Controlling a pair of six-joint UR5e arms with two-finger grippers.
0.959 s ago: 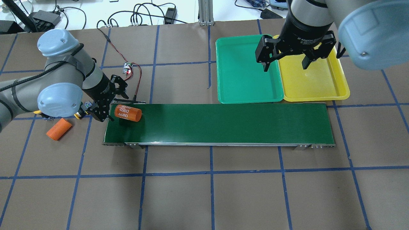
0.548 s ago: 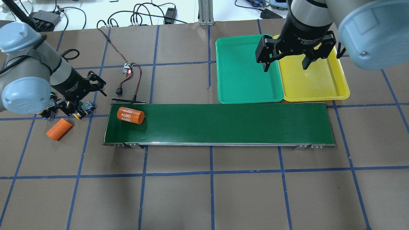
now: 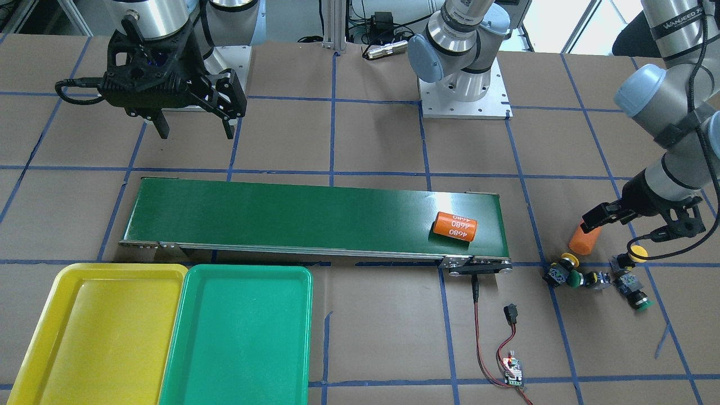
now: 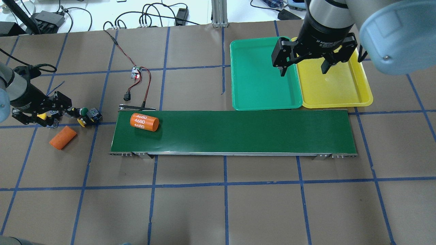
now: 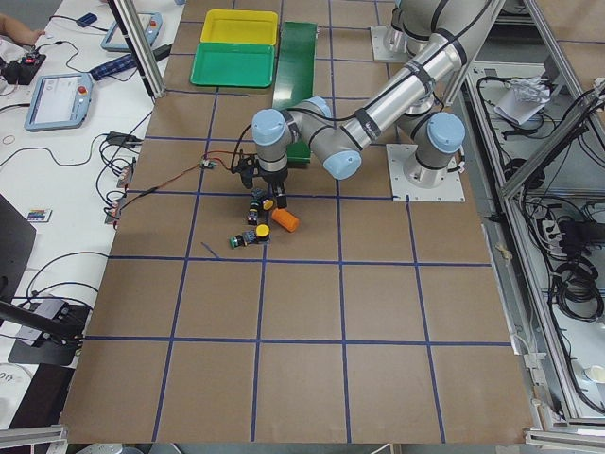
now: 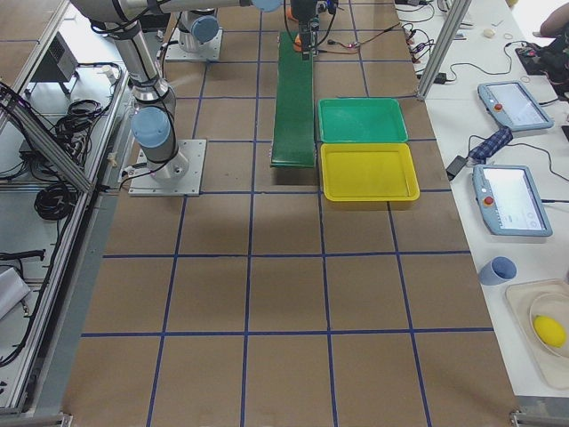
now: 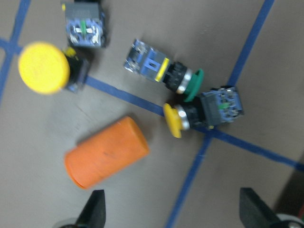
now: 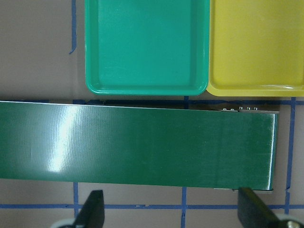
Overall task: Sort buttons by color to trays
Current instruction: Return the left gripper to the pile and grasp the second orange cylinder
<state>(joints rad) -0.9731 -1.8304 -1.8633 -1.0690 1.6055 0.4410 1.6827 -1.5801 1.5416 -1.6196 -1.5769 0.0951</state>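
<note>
The buttons lie in a loose cluster on the table off the belt's left end. In the left wrist view there is a yellow-capped one, a green-capped one, a second yellow one and one seen from its base. My left gripper hovers over them, open and empty; it also shows in the overhead view. My right gripper is open and empty above the seam between the green tray and the yellow tray. Both trays hold nothing.
An orange cylinder lies on the table beside the buttons, and another marked 4680 lies on the dark-green conveyor belt near its left end. A small circuit board with red wires sits behind the belt.
My left arm has swung left from the belt's end to above the button cluster. The orange cylinder on the belt has shifted a little to the right. The right arm has not moved.
</note>
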